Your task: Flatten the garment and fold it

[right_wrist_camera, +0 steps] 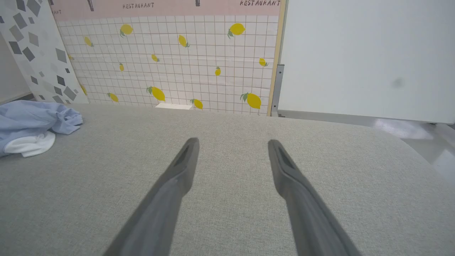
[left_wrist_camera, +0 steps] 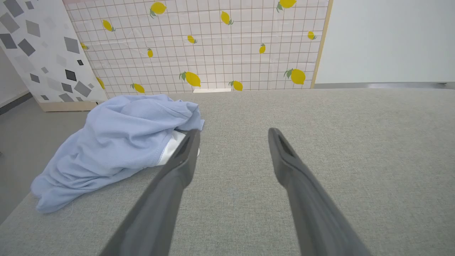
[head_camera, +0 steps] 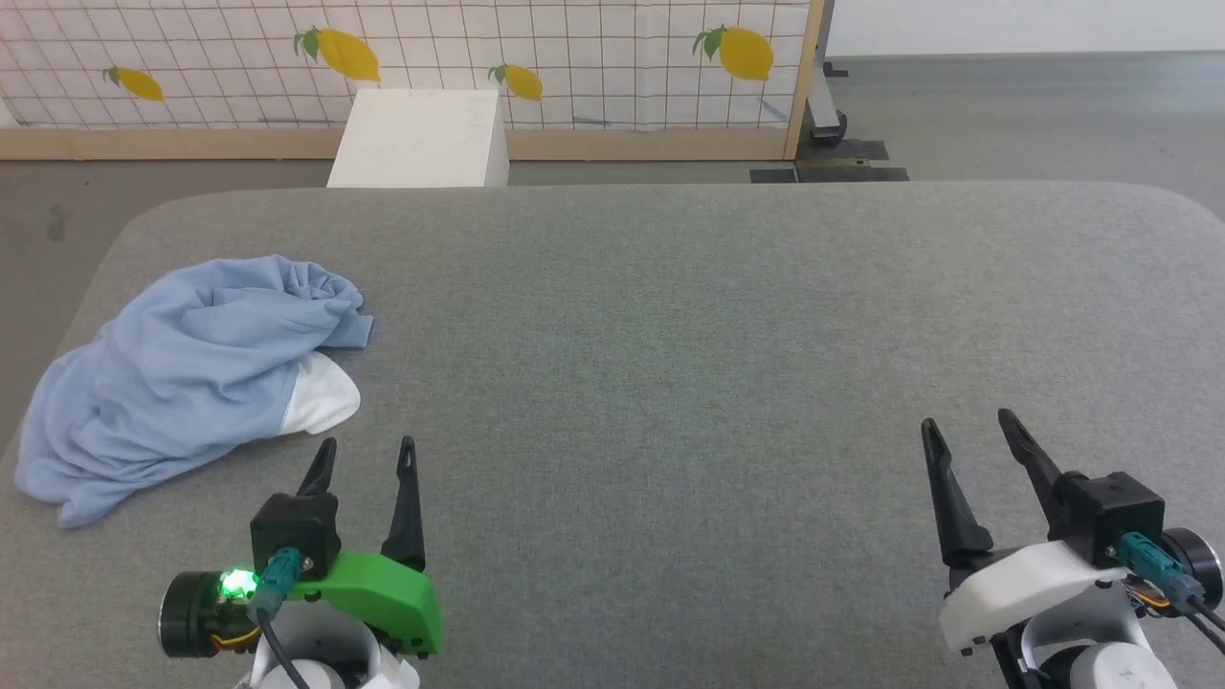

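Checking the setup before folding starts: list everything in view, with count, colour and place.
garment: one, light blue with a white patch, crumpled in a heap at the table's left side
table: one, grey fabric top, under both grippers
box: one, white, on the floor beyond the table's far edge
lemon-print panel: one, white grid with yellow lemons, wood-framed, behind the table
speckled panel: one, white with grey shapes, left of the lemon-print panel
floor: grey, around the table
left gripper: one, dark fingers on a green mount, near the garment, open, empty
right gripper: one, dark fingers on a white mount, over bare table, open, empty
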`<state>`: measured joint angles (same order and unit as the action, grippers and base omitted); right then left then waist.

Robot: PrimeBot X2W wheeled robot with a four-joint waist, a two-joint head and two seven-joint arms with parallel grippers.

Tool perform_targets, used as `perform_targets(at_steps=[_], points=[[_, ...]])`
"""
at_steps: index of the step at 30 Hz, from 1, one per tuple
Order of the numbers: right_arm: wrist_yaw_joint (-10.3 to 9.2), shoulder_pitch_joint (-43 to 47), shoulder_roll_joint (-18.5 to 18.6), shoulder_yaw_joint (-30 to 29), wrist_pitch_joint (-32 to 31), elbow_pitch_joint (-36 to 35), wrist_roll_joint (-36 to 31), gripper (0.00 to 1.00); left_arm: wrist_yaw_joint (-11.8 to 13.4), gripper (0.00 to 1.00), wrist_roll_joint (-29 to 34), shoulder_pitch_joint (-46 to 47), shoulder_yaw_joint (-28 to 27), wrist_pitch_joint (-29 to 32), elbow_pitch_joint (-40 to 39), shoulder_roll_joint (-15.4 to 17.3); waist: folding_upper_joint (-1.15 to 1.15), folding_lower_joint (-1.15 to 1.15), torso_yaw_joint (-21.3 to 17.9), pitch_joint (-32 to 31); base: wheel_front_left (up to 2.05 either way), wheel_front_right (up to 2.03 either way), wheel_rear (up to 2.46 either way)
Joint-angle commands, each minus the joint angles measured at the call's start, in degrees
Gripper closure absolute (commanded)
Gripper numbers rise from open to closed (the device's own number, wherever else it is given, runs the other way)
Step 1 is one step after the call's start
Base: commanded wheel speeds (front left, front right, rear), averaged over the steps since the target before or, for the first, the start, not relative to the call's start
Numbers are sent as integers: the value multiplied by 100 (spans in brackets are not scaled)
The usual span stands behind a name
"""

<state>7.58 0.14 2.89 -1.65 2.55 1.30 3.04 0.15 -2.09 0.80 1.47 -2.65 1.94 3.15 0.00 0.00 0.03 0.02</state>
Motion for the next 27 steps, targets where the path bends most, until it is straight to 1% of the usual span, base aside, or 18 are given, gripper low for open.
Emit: perform_targets(at_steps=[1,27], points=[[-2,79,0,-23,59,25,52,0,43,0,-57,-63,21,-56,32,-2,0,0,0,-2,0,0,0],[-4,274,-1,-183,368,152,285,0,75,0,-193,-151,157,-363,228,-3,0,0,13,-25,0,0,0]])
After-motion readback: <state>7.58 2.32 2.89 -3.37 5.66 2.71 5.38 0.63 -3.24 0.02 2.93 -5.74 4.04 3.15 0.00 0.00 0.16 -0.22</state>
